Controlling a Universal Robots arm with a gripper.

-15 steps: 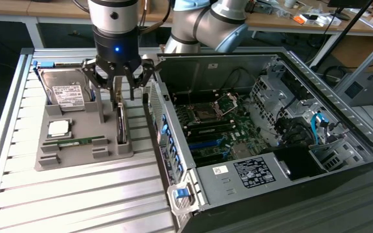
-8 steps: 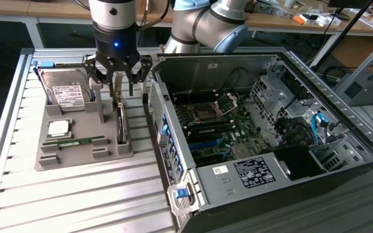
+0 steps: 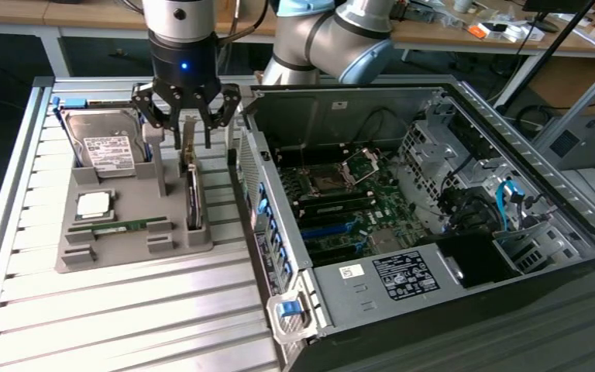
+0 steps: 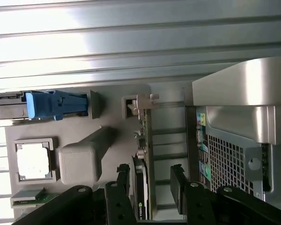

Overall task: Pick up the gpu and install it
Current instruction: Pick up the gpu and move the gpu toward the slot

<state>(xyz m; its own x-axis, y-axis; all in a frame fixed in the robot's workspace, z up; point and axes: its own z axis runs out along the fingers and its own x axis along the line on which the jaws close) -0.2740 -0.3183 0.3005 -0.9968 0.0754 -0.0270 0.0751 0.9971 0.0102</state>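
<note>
The open computer case (image 3: 545,182) is lying beside the grey holder tray (image 3: 122,248), where the gpu (image 3: 192,198) is standing on edge in a slot. The gripper (image 3: 184,138) is straddling its upper edge, fingers spread wide, gripping nothing. I judge the picking-up step is in hand; closing calls for the thin card centred between the fingers.

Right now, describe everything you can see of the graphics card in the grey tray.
The graphics card is a thin, dark circuit board standing on edge in a slot of the grey tray, on the side nearest the open computer case. A narrow silvery metal bracket sits at one end. The open gripper straddles that end, one finger on each side; whether they touch it cannot be told.
</note>
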